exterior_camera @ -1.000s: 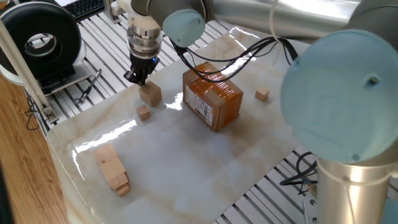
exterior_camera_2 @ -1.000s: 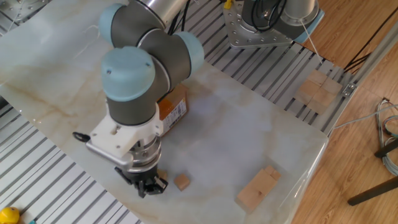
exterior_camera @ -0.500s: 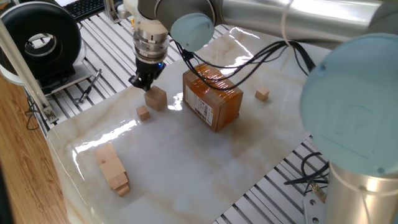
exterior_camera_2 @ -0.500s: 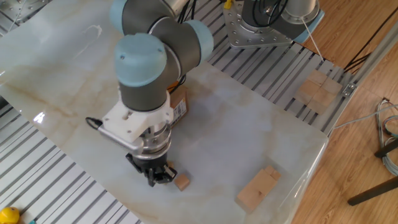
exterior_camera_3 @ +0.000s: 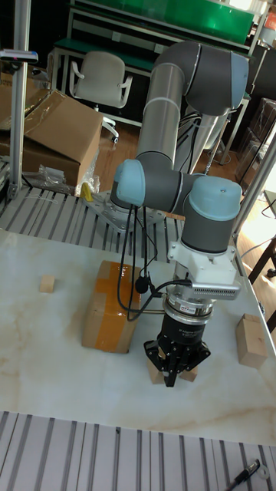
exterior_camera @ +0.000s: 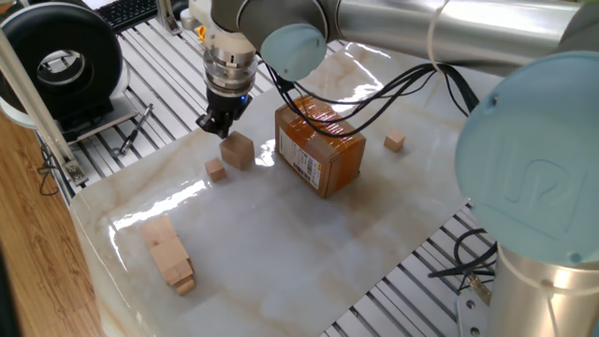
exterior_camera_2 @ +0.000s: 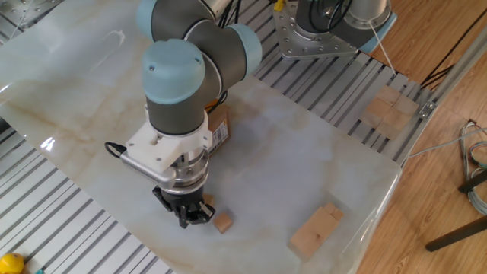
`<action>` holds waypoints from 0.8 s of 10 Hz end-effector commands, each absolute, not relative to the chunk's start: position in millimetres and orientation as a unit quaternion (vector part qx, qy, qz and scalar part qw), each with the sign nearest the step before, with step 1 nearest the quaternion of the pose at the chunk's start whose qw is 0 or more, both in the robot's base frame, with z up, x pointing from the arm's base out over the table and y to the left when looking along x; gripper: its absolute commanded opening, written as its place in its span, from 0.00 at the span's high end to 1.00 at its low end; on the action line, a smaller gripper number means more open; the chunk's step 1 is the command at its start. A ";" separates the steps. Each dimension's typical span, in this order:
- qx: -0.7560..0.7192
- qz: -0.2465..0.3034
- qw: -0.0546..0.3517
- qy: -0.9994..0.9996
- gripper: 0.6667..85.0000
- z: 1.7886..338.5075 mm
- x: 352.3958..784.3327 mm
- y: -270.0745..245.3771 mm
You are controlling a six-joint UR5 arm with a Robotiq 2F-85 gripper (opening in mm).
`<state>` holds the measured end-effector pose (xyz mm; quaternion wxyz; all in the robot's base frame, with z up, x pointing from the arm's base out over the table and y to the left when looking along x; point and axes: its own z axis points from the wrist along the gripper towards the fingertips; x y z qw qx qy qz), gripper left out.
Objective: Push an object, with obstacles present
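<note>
1. Starting at the left of one fixed view, the long pale wooden blocks [exterior_camera: 169, 254] lie near the table's [exterior_camera: 281, 253] front-left edge, well apart from the action

2. Moving right, one tiny cube [exterior_camera: 216, 169] sits just beside the plain wood cube [exterior_camera: 238, 149], on its left and a little nearer the camera

3. The gripper [exterior_camera: 213, 124] stands upright directly behind and slightly left of that cube, its tip low at the table and touching or all but touching the cube's far-left face (the actual contact is too fine to confirm). Its fingers look drawn together with nothing between them, though in the other fixed view the gripper [exterior_camera_2: 185, 217] hides the cube almost wholly — so I would not swear to it

4. The relation that matters: from the tip, the cube lies toward the cardboard box [exterior_camera: 319, 149], which stands just beside the cube on its right with only a narrow gap — a straight shove on this line would, in my judgement, run the cube into the box

5. Farthest right, the second tiny cube [exterior_camera: 395, 142] rests beyond the box, clear of the cube's path
</note>
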<state>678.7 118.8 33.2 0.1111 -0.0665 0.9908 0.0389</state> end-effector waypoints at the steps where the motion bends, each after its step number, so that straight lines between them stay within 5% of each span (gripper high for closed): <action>1: -0.063 0.046 0.115 0.990 0.99 34.5 683.1 120.1; 8: -0.052 0.040 0.109 0.992 0.99 26.9 638.6 103.3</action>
